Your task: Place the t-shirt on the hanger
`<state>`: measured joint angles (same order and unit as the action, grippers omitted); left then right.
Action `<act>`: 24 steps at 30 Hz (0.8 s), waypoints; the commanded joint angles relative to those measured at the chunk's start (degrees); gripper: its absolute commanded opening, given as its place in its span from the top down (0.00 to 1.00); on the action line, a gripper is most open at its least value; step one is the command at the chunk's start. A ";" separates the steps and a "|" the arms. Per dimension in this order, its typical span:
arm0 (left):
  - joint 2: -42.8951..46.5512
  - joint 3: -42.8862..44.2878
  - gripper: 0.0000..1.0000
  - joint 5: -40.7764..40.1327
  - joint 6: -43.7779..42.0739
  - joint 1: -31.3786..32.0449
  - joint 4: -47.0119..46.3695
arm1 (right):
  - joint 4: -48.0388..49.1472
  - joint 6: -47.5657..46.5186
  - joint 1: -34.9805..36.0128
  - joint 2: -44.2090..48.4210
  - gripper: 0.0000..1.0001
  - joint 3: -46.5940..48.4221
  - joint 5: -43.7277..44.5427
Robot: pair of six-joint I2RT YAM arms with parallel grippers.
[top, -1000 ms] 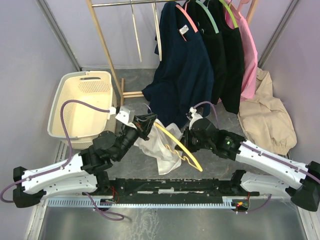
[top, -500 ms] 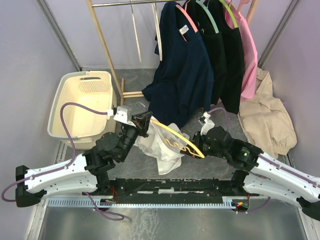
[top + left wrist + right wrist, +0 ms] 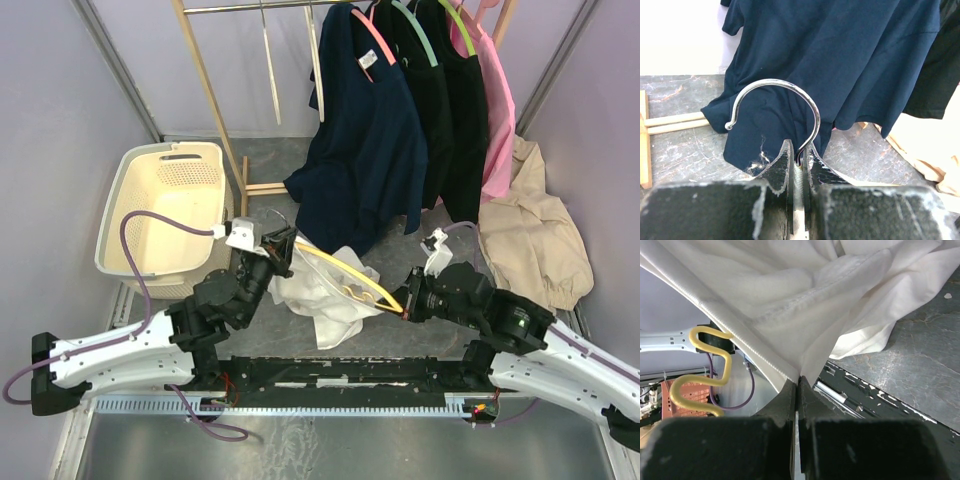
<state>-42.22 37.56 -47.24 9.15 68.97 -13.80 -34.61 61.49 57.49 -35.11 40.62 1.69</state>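
Note:
My left gripper [image 3: 288,244] is shut on the stem of the hanger's silver hook [image 3: 775,86], which curls up in front of the jaws [image 3: 800,156]. The yellow hanger [image 3: 350,272] slants right from there, over the white t-shirt [image 3: 322,298] that hangs bunched beneath it. At the hanger's right end my right gripper [image 3: 409,307] is shut on a pinch of the t-shirt [image 3: 805,290] near a stitched hem, pulling it taut from the jaws [image 3: 799,384]. A wavy yellow part of the hanger [image 3: 715,365] shows left of that cloth.
A cream laundry basket [image 3: 165,205] sits at the left beside a wooden rack [image 3: 215,110]. A navy shirt [image 3: 365,140], black garments [image 3: 450,110] and a pink one [image 3: 495,110] hang behind. A beige garment [image 3: 530,235] lies at the right.
My right gripper has moved right and nearer, drawing the t-shirt cloth along toward the hanger's right end. The hanger's right end has swung up and flatter. The left gripper barely shifted.

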 commanded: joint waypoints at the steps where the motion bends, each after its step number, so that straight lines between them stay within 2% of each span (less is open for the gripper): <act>1: 1.05 0.46 0.97 -7.38 -4.16 -0.35 -6.11 | -8.14 -0.05 0.38 1.73 0.99 3.32 2.35; 14: -0.64 2.11 0.97 -19.00 -2.59 -0.32 0.10 | -13.73 0.10 0.38 4.79 0.99 5.46 3.52; 24: -0.29 3.72 0.97 -23.39 -0.94 -0.32 5.86 | -21.05 -0.74 0.36 6.44 0.99 8.59 6.66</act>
<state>-44.31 37.39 -57.08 9.21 69.91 -8.14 -44.14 61.84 57.65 -30.24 46.33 5.54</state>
